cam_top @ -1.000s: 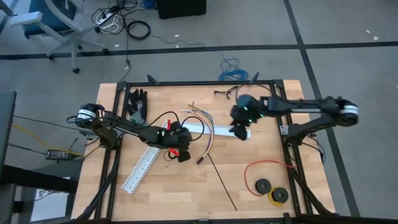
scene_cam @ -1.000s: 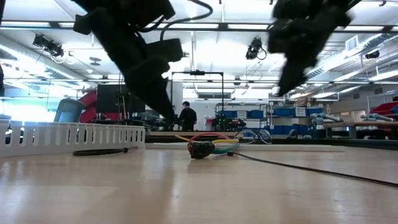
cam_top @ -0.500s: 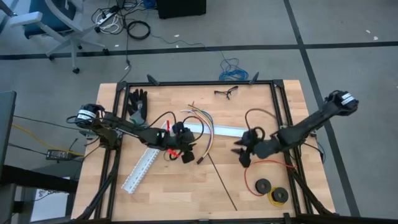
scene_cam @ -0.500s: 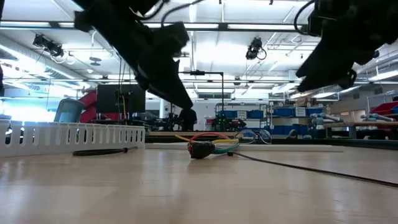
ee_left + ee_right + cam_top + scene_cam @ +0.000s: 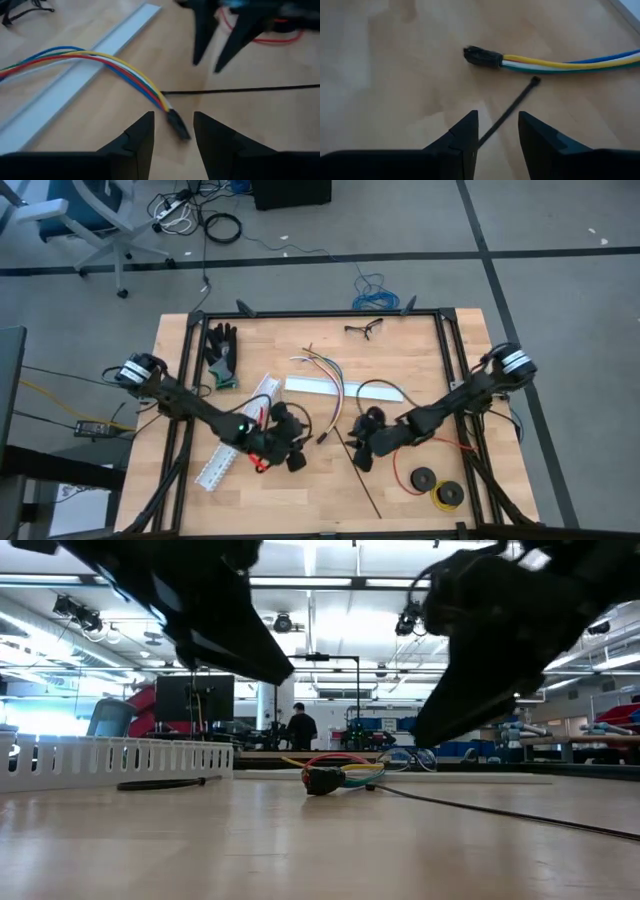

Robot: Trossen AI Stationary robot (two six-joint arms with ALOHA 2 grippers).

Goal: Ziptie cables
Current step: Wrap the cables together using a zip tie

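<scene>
Both grippers (image 5: 172, 131) (image 5: 497, 131) (parted) — flanking cables (image 5: 333, 395)

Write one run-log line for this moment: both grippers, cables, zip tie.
left gripper: open, over plug | right gripper: open, over zip tie | cables: loose on table, untied

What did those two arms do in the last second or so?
The right claw swung from the table's far side down to the black zip tie, open around it. The left claw slid toward the near edge, open beside the cables' plug. Cables and zip tie stayed put.
</scene>
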